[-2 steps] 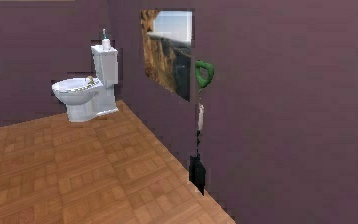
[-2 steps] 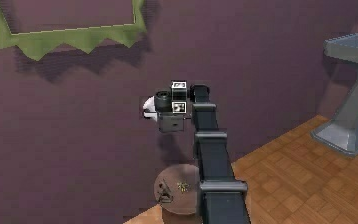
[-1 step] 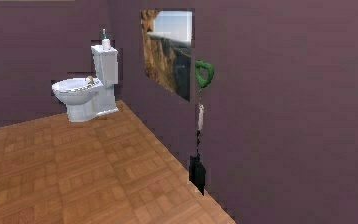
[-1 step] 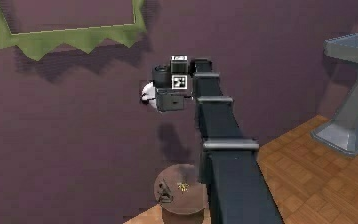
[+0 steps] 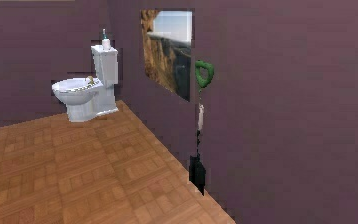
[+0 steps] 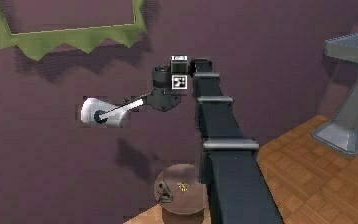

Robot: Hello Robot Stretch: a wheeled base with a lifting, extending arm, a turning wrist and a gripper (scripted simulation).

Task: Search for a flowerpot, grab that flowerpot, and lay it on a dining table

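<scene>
Forward view: a white toilet [image 5: 87, 92] is sitting at the upper left, with a small green-topped item [image 5: 106, 42] standing on its tank. A framed picture [image 5: 169, 52] is hanging on the purple wall at top centre. Below it, a green-handled tool [image 5: 200, 120] is leaning against that wall.

Arm side view: the dark arm [image 6: 222, 130] is rising from the bottom edge toward the wall. The gripper [image 6: 117, 113] is pointing left at mid-frame, with a white pot-like object held in its fingers.

Gripper state: the fingers are holding the white object at their tips.

Flowerpot: I am not making one out for certain. The likeliest candidate is the white object in the gripper.

Surroundings: a green-edged frame [image 6: 77, 35] is hanging at the upper left, and a pedestal sink [image 6: 349, 60] is standing at the right edge.

Progress: I am judging the search and grabbing to be done, with placing not yet done.

Risk, snagging: with the arm reaching this close to the wall, any turn of the base may knock the held pot against it.

Risk, collision: swinging toward the frame's right is threatening the sink.

Risk, wrong pick: the white object may be no flowerpot at all.
</scene>
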